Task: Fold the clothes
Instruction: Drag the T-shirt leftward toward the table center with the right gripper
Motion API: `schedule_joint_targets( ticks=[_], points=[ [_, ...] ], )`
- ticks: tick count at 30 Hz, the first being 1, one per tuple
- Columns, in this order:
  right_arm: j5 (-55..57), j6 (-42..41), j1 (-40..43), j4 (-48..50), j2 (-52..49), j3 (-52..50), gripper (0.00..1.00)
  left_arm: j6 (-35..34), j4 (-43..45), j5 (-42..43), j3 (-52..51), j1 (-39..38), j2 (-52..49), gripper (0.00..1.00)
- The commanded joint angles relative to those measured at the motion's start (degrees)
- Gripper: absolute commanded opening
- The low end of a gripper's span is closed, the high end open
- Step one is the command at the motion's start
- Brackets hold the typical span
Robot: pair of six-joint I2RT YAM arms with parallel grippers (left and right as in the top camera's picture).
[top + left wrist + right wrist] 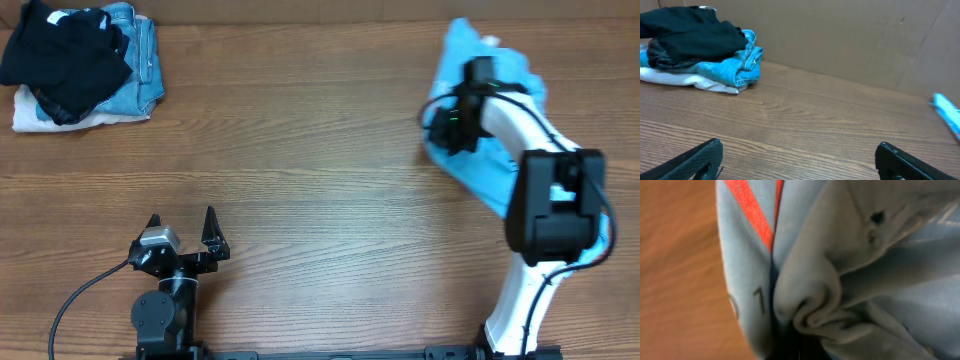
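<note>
The clothes, a light sky-blue T-shirt (488,172), lie crumpled at the table's far right, partly under my right arm. My right gripper (441,124) is at the shirt's left edge and is shut on a bunch of the fabric. In the right wrist view the T-shirt (865,280) fills most of the frame, with red lettering and folds gathered at the jaws, and the fingers are hidden by cloth. A sliver of the T-shirt (946,112) shows at the right edge of the left wrist view. My left gripper (182,215) (799,145) rests open and holds nothing near the front left, far from the shirt.
A pile sits at the back left corner: a black garment (65,50) (690,35) on blue jeans (142,55) (742,67) over a white cloth (60,118) (695,81). A cardboard wall (850,40) runs behind the table.
</note>
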State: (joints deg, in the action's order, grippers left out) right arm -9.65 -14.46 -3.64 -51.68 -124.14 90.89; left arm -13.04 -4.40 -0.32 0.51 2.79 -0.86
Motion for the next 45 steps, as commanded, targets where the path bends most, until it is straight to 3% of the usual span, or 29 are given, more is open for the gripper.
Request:
schedule_joint_targets(
  ticks=[1, 9, 14, 31, 45],
  points=[
    [-4.2, 2.5, -6.8, -6.5, -1.0, 6.8, 0.04, 1.5, 0.1, -0.7, -0.2, 0.4, 0.6, 1.00],
    [-11.0, 2.5, -18.6, -15.5, -1.0, 8.8, 0.04, 1.5, 0.1, -0.7, -0.2, 0.4, 0.6, 1.00],
    [-9.4, -2.5, -21.5, -12.8, 0.2, 9.0, 0.04, 1.5, 0.1, -0.7, -0.2, 0.4, 0.6, 1.00],
    [2.2, -8.2, -4.0, 11.7, 1.7, 12.2, 0.09, 1.5, 0.1, -0.7, -0.2, 0.4, 0.6, 1.00],
    [3.5, -14.9, -2.1, 18.6, -8.3, 12.2, 0.13, 1.5, 0.1, -0.7, -0.2, 0.4, 0.6, 1.00]
  ],
)
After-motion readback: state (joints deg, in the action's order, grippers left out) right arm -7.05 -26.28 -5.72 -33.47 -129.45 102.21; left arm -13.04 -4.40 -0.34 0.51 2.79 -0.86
